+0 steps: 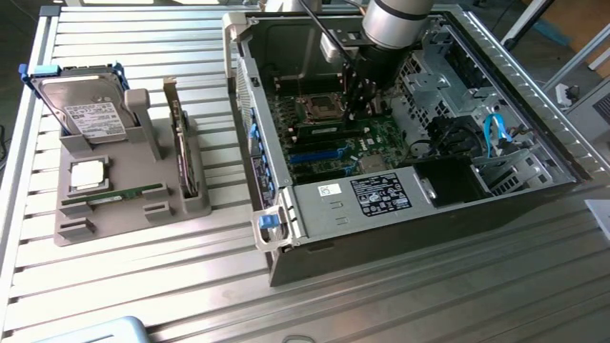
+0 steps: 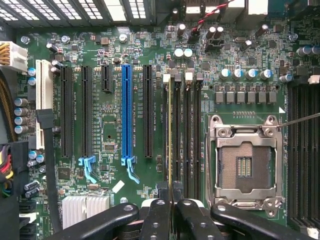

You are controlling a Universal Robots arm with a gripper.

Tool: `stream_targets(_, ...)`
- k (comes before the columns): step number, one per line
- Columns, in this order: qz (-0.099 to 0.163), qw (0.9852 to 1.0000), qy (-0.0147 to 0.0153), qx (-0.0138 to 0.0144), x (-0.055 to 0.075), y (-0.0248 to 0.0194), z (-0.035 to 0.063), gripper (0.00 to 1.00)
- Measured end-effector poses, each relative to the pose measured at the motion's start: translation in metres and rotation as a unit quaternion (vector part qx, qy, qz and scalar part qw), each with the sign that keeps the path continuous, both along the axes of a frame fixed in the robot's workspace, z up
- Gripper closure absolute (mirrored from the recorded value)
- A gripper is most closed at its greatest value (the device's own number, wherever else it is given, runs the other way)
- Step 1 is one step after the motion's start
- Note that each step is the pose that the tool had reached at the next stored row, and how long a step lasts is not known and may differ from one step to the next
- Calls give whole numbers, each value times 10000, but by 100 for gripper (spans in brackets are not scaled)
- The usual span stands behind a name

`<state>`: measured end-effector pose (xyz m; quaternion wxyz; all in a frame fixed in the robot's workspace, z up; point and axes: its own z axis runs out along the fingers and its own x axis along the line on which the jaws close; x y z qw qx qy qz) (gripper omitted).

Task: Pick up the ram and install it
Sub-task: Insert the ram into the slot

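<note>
Install step in hand, by the look of it: black metal gripper (image 2: pixel 170 195) clamped on the long, thin green circuit-board ram (image 2: pixel 170 130), edge-on at the black memory slots (image 2: pixel 187 130) just beside the square silver processor socket (image 2: pixel 245 165), on the slot farthest from it. Seated or not, cannot tell. Calls for squareness to the slot and even pressure.

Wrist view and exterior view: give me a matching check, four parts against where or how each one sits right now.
Parts:
1. ram
2. hard drive
3. processor socket
4. blue slot

Places or states:
A. standing in the grey tray, outside the case
B. empty, contacts bare
C. edge-on in the shut gripper, lined up along a memory slot
D. between black slots on the motherboard

Pairs: 1-C, 2-A, 3-B, 4-D
</note>
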<state>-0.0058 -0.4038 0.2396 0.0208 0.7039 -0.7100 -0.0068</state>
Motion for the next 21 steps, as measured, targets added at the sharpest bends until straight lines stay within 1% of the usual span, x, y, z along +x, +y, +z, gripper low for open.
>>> stream_targets(2,0,10000,0,0,0,0,13,88)
stream_targets(11,33,10000,-1,-1,0,0,14,88)
stream_targets(21,33,10000,-1,-1,5,-2,0,88)
